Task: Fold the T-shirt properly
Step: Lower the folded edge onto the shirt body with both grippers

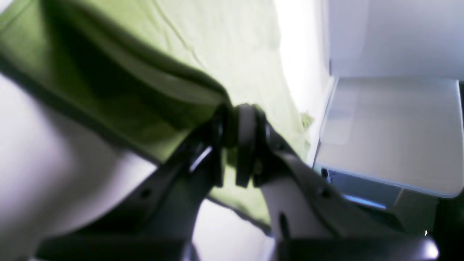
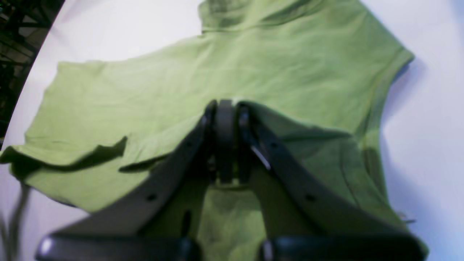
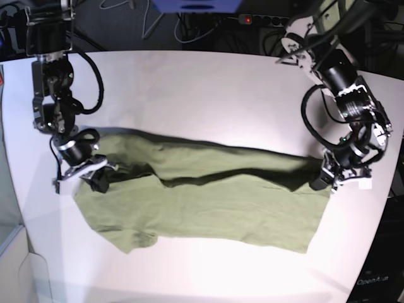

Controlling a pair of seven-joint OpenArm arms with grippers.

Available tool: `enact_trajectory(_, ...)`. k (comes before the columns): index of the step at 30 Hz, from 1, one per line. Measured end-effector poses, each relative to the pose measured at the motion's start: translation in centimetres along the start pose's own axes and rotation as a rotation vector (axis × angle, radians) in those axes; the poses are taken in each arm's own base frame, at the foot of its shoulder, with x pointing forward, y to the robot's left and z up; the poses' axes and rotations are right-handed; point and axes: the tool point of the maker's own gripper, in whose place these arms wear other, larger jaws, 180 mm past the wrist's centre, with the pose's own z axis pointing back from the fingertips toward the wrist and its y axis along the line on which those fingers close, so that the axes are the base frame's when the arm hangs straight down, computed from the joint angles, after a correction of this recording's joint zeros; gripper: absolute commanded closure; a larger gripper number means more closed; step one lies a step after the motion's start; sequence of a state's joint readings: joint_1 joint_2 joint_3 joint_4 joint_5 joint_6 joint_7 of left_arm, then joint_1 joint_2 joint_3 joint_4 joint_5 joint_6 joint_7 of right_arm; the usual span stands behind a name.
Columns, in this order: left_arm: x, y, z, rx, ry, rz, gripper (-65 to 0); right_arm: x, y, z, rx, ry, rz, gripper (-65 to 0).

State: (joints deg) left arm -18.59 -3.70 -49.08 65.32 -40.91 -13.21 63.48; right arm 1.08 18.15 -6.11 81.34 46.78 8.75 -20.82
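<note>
Right gripper (image 3: 101, 180): clamped on the T-shirt's (image 3: 208, 202) left-hand edge.
T-shirt: spread across the white desk (image 3: 189, 88), far edge lifted between both arms.
Left gripper (image 3: 320, 178): clamped on the right-hand edge.
Risk: uneven travel skews the fold; thin cloth may slip free.

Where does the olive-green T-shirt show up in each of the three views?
Left wrist: the T-shirt fills the upper left, its edge pinched in the left gripper.
Right wrist: it spreads across most of the picture, a fold clamped in the right gripper.
Base: it lies stretched across the middle of the white table, between both arms.
Shared landmark: the white table under the cloth.
</note>
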Motion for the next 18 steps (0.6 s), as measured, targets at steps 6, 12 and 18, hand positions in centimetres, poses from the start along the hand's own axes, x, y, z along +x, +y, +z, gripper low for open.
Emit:
enact_trajectory(6, 0.4, 0.2, -0.1, 0.002, -0.019, 0.004, -4.2, -0.5, -0.4, -0.1, -0.009, 0.013, -0.007, -1.5)
enact_trajectory(12, 1.2, -0.3, -0.1, -0.005, -0.029, -0.005, -4.5, -0.4, -0.6, 0.0, -0.012, 0.016, 0.003, -7.7)
enact_trajectory(18, 1.6, 0.0, 0.0, 0.003, -0.026, -0.001, -29.6, -0.4, -1.0, 0.2, -0.018, 0.018, 0.013, -31.2)
